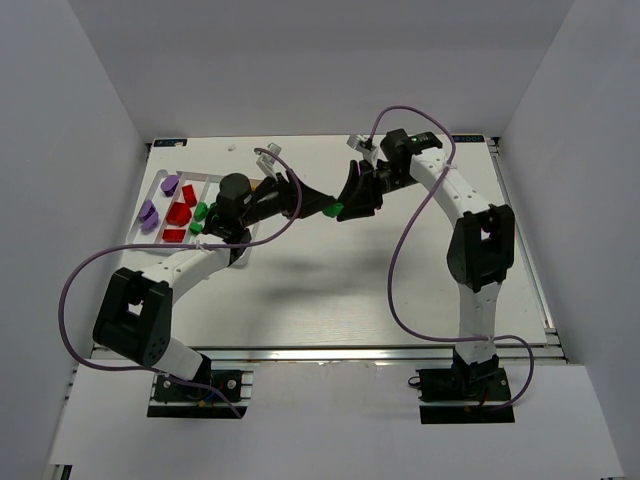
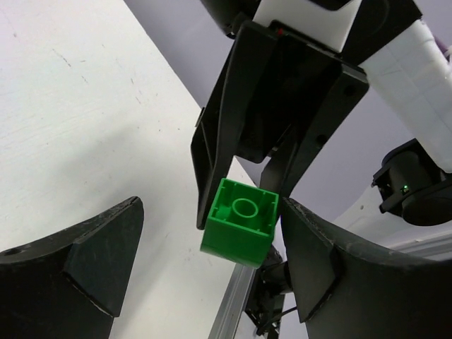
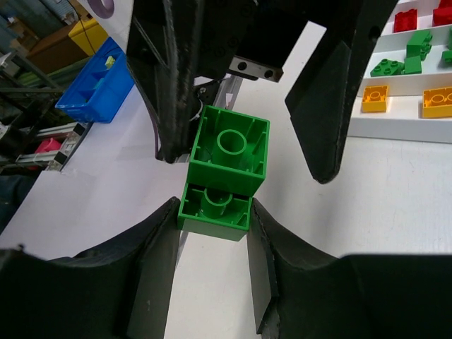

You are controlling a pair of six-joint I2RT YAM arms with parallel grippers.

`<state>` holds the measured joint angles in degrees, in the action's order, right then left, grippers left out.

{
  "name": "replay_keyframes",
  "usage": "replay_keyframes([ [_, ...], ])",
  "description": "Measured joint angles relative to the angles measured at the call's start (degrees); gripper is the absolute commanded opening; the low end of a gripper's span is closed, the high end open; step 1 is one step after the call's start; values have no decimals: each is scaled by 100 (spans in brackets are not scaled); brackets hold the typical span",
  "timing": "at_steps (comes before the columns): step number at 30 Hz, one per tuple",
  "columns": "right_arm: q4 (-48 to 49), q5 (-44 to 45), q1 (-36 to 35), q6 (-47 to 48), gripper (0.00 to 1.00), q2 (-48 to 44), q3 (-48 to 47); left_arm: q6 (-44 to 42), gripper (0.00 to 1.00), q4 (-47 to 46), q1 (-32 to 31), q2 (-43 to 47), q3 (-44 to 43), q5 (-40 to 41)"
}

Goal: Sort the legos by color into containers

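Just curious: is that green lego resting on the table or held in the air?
Held up: the right gripper pinches the green lego above the table.

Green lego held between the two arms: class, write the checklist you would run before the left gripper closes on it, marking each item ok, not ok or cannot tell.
1. Right gripper shut on the green lego: ok.
2. Left gripper open, one finger on each side of the lego: ok.
3. Lego centred between the left fingers: not ok; it sits close to one, with a gap to the other.
4. Lego lifted off the table: ok.
5. Room in the tray row that holds the other green legos: cannot tell; only part of it shows.
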<state>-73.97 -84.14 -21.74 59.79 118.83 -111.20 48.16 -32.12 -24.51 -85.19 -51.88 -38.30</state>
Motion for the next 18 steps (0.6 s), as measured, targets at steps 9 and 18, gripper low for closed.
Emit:
replay_keyframes([
  [9, 0, -4, -4, 0, 0, -24, -2, 7, 79, 9, 0, 0, 4, -22],
  [18, 0, 7, -4, -2, 0, -15, -2, 291, 44, -396, 0, -50, 57, -262],
])
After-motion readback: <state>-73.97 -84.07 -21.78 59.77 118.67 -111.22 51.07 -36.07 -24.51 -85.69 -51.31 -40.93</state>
